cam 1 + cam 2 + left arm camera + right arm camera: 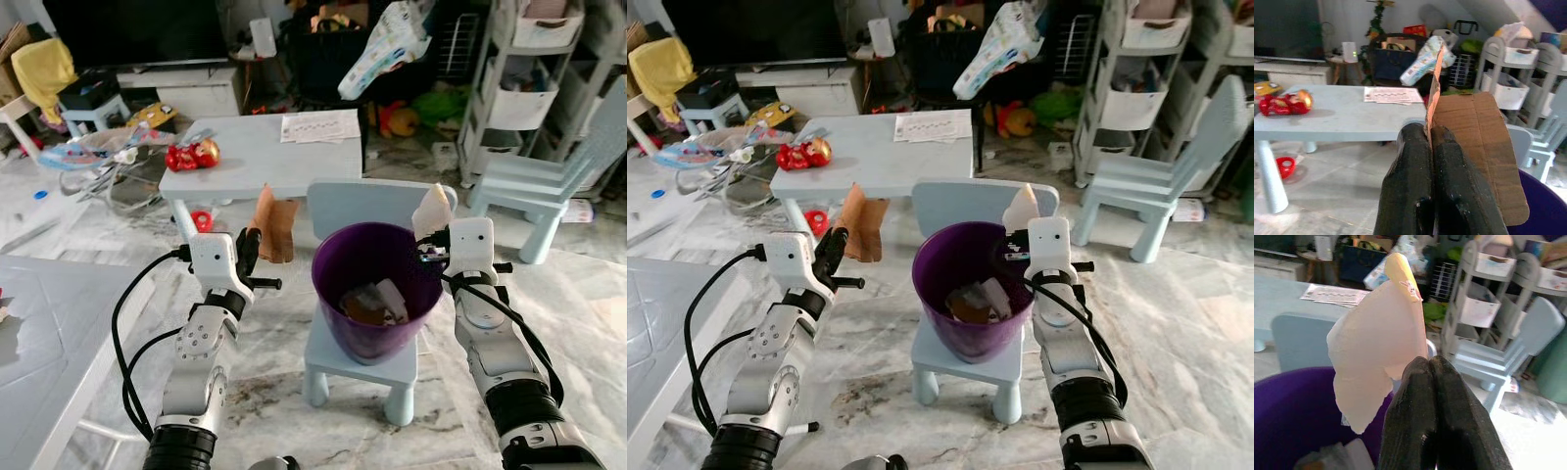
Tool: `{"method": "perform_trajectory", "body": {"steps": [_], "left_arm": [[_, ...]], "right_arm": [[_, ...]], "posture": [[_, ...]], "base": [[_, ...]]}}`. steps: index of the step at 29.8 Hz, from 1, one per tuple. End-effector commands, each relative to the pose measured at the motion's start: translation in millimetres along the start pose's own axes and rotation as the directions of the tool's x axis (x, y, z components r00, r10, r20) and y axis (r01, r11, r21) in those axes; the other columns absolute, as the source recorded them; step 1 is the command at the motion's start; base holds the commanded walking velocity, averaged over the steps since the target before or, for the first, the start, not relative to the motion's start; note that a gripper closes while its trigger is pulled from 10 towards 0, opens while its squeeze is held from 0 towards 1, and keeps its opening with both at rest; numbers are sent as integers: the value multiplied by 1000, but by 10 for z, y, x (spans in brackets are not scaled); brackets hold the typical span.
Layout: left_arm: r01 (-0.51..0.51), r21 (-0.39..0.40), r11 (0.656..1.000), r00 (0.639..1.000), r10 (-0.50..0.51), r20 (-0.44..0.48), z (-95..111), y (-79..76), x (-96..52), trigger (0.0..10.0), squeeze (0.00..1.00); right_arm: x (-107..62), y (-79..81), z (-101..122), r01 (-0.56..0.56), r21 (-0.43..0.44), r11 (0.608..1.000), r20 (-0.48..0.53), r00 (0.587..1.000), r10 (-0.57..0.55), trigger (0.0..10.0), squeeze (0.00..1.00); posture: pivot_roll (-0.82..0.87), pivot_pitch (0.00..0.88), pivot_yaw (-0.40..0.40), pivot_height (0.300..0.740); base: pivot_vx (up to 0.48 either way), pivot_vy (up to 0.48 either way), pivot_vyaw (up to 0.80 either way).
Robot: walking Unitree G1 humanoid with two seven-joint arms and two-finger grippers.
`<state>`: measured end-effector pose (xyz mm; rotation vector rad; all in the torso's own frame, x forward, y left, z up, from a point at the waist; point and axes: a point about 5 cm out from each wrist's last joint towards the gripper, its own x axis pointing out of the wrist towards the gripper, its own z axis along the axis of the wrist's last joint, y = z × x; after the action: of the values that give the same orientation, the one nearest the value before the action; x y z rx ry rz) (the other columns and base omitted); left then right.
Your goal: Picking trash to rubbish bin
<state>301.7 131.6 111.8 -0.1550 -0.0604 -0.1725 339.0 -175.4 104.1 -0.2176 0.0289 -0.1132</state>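
Fingers of the left gripper (1429,134) pinch a brown cardboard piece (1476,147) beside the purple bin (377,289). The right gripper (1431,364) clamps a pale wrapper (1378,338) at the bin's rim.

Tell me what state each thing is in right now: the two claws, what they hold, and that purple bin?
Left gripper: shut on cardboard, held left of the bin.
Right gripper: shut on wrapper, at the bin's rim.
Bin: upright on a small chair, open, some trash already inside.

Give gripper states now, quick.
Left gripper: shut on cardboard piece.
Right gripper: shut on pale wrapper, beside purple bin.
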Motion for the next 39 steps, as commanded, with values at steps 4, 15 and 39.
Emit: {"method": "perform_trajectory", "body": {"steps": [4,15,39], "left_arm": [[-4,13,1000,1000,4,4,29,25,-8,1765,0],[0,21,1000,1000,0,-3,18,19,-12,275,0],[0,37,999,1000,0,-20,-6,48,-38,667,0]], "right_arm": [[8,24,21,-12,1,1000,-1,1000,12,10000,0],[13,20,19,-13,2,1000,-2,1000,13,10000,0],[1,60,-16,-23,20,1000,-18,1000,23,10000,0]], "posture": [[-25,57,94,740],[-21,51,92,740],[-11,53,98,740]], "base": [[0,0,0],[0,0,0],[0,0,0]]}}
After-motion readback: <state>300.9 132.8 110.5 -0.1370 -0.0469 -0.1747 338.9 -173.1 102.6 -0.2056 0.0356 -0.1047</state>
